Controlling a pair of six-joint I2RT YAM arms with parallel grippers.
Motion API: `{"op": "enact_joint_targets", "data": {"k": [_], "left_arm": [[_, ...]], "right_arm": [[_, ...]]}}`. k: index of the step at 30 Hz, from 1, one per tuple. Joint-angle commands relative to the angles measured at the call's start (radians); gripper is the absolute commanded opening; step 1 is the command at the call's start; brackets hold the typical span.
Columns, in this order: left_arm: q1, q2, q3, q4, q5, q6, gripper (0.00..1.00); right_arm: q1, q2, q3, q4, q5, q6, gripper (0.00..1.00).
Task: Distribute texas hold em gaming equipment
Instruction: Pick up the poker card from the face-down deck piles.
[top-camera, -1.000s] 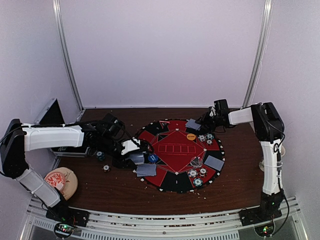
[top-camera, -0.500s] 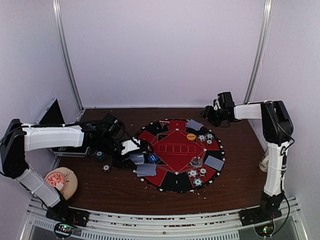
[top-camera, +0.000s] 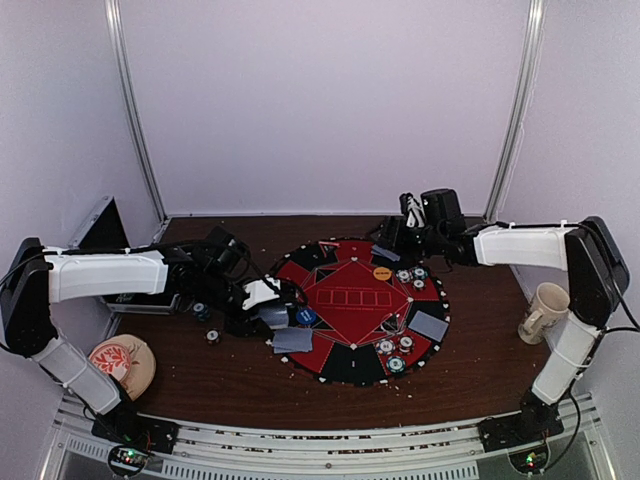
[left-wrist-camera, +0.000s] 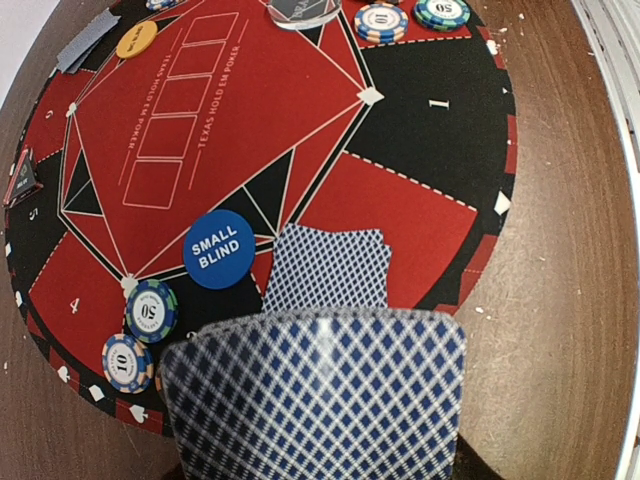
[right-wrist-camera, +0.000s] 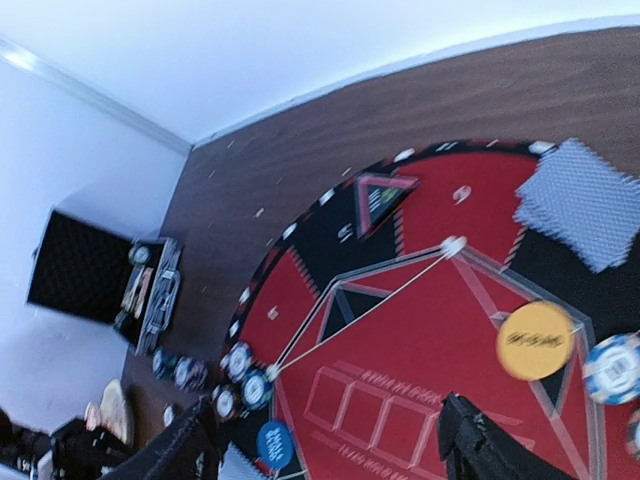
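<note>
The round poker mat (top-camera: 350, 300) spreads below both arms. The left fingers (top-camera: 265, 300) grip blue-backed playing cards (left-wrist-camera: 315, 395). Just beyond them lie the dealt cards (left-wrist-camera: 328, 265) and the Small Blind button (left-wrist-camera: 219, 249). The right fingers (right-wrist-camera: 480, 450) stand wide apart and empty, with the orange button (right-wrist-camera: 536, 341) just ahead.

On the mat (top-camera: 345, 298) lie cards (top-camera: 428, 325) and chips (top-camera: 386, 346). The case (top-camera: 98, 226) stands left of it, a mug (top-camera: 541, 312) right.
</note>
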Motion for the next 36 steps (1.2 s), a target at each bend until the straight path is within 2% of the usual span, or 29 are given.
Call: {"op": "enact_joint_targets", "data": {"k": [1, 8, 13, 28, 36], "left_arm": [[-0.007, -0.019, -0.001, 0.039, 0.019, -0.004, 0.53], [-0.007, -0.027, -0.006, 0.041, 0.009, -0.006, 0.53], [-0.007, -0.024, -0.002, 0.042, 0.007, -0.006, 0.54], [-0.007, -0.023, -0.002, 0.042, 0.009, -0.007, 0.54], [-0.006, -0.026, -0.003, 0.043, 0.010, -0.007, 0.55]], "right_arm": [[0.132, -0.026, -0.116, 0.225, -0.105, 0.080, 0.77], [0.319, 0.042, -0.176, 0.432, -0.178, 0.177, 0.77], [0.391, 0.131, -0.162, 0.530, -0.197, 0.234, 0.77], [0.465, 0.283, -0.079, 0.681, -0.254, 0.348, 0.75], [0.480, 0.342, -0.026, 0.689, -0.268, 0.380, 0.68]]}}
